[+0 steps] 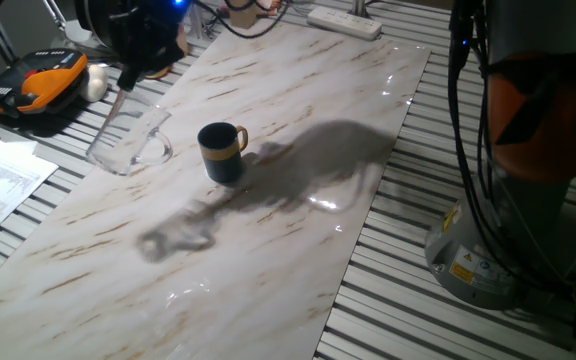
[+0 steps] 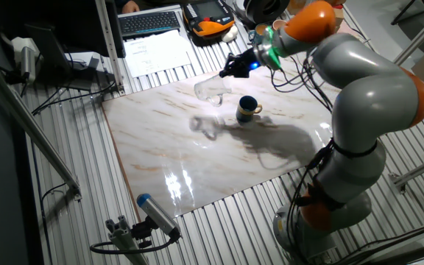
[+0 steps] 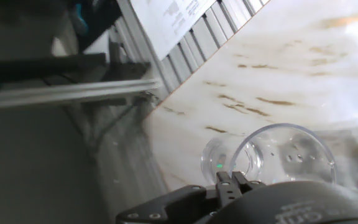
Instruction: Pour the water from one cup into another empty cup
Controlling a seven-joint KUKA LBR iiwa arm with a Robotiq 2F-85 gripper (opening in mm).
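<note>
**Glass mug held tilted above the table, dark mug standing beside it**

I have the gripper (image 1: 140,62) clenched on the rim of the glass mug (image 1: 128,135), which hangs in the air at a steep tilt over the marble-patterned table (image 1: 268,250), near the table's far edge where the papers (image 2: 157,50) and the keyboard (image 2: 150,22) lie on the slatted bench beyond. In the other fixed view the glass mug (image 2: 210,90) sits just below the black gripper (image 2: 238,66), with the arm (image 2: 359,88) arching in from the right side of the table. Its clear loop handle (image 1: 156,150) points down toward the table surface.

From the hand view I look straight down through the mug (image 3: 272,155): the round mouth is nearest the camera and the smaller base circle shows through it. A few droplets cling inside the glass; I cannot tell how much water is in it.

The dark navy-blue mug (image 1: 222,151) stands upright on the table, just beside the glass mug and not touching it, its yellow-tan handle (image 1: 241,137) turned away from the glass. In the other fixed view it (image 2: 246,110) stands near the middle of the table's far half, just behind the arm's shadow.

An orange and black device (image 1: 33,88) rests on the bench beyond the table's corner.
</note>
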